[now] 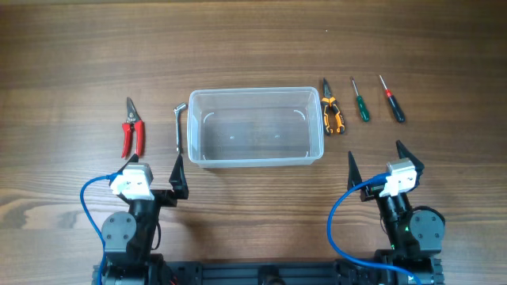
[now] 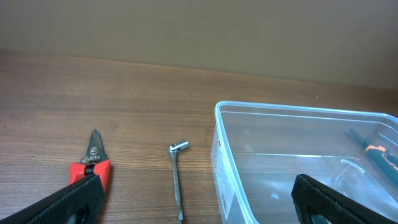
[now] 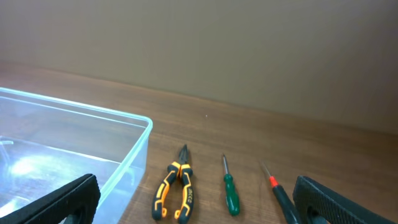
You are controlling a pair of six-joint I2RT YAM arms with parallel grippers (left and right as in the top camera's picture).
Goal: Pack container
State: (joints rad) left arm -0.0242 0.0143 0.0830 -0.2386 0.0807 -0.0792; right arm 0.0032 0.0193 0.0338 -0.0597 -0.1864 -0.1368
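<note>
The container (image 1: 255, 163), a clear empty tub, sits mid-table. Left of it lie red pruners (image 1: 131, 131) and a metal L-shaped wrench (image 1: 179, 127). Right of it lie orange-black pliers (image 1: 333, 115), a green screwdriver (image 1: 361, 103) and a red-black screwdriver (image 1: 393, 101). My left gripper (image 1: 150, 170) is open and empty, hovering near the tub's front left corner, with the pruners (image 2: 93, 165) and wrench (image 2: 177, 177) ahead of it. My right gripper (image 1: 378, 162) is open and empty in front of the pliers (image 3: 176, 186) and both screwdrivers (image 3: 230, 193).
Wood-grain table all around, with a plain wall beyond its far edge. Both arm bases with blue cables (image 1: 337, 222) stand at the near edge.
</note>
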